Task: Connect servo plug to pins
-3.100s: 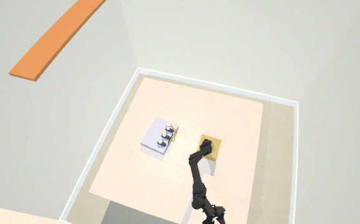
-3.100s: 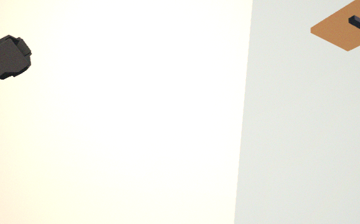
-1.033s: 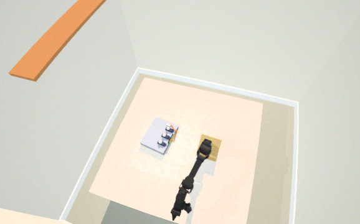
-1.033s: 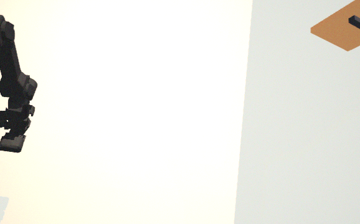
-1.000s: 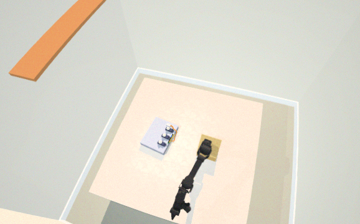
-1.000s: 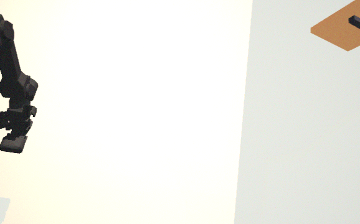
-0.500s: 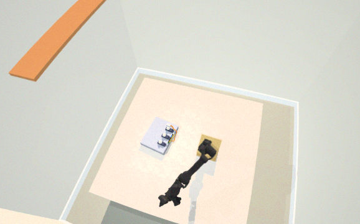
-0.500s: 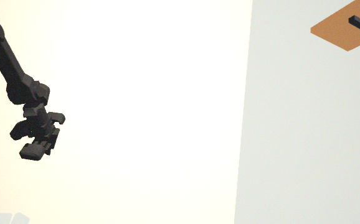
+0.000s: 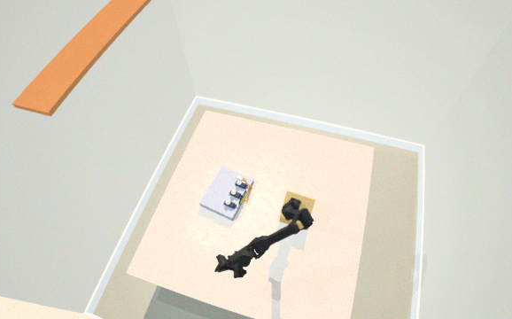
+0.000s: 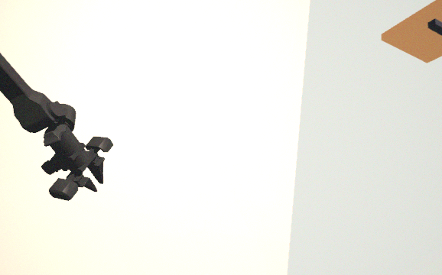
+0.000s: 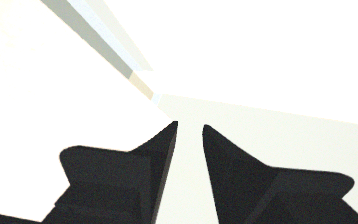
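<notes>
The pale lilac holder (image 9: 213,197) lies on the table, left of the arm, in the top view. Three dark servos with white tops sit along its right side; the middle one (image 9: 236,194) has a blue spot beside it. An orange lead (image 9: 251,188) curves along the holder's right edge, by a small yellow and dark patch. The plug, pins and dot are too small to make out. My gripper (image 10: 99,187) (image 11: 190,127) is open by a narrow gap with nothing between the fingertips. It hangs well away from the holder, which is not in the wrist view.
The black arm (image 9: 262,244) reaches down-left from its tan base plate (image 9: 310,205) on the pale table (image 9: 327,164). A grey area borders the table's lower edge. An orange board (image 9: 79,58) (image 10: 416,42) stands far off, outside the white-edged surround (image 9: 309,120).
</notes>
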Motion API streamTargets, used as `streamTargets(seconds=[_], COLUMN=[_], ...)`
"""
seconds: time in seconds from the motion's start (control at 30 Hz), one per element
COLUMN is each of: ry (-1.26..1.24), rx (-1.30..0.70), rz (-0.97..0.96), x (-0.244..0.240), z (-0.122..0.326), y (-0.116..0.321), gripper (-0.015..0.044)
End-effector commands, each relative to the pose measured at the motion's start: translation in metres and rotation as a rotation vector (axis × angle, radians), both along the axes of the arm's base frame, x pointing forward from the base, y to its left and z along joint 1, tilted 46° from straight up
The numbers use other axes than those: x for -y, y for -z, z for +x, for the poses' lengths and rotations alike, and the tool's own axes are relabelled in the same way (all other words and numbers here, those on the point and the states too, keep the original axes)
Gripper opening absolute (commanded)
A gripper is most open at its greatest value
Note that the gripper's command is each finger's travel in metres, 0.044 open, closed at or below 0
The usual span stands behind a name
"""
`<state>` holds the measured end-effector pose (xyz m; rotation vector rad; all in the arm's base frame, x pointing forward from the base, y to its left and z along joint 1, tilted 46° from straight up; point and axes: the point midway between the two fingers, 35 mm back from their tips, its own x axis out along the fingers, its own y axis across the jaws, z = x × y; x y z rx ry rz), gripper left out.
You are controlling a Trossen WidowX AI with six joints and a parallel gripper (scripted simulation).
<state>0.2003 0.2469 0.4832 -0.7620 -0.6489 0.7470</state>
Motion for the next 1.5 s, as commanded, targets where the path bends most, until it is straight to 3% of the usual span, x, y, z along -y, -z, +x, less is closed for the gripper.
streamTargets(seconds=[0.0, 0.67, 1.33, 1.47], ry=[0.055, 0.394, 0.721, 0.738], rx=[-0.074, -0.403, -0.597, -0.644], rz=[0.032, 0.329, 0.777, 0.743], x=[0.013, 0.117, 0.246, 0.246], z=[0.018, 0.094, 0.115, 0.126], y=[0.014, 0.084, 0.156, 0.165], gripper=[0.0115, 0.0115, 0.0115, 0.0115])
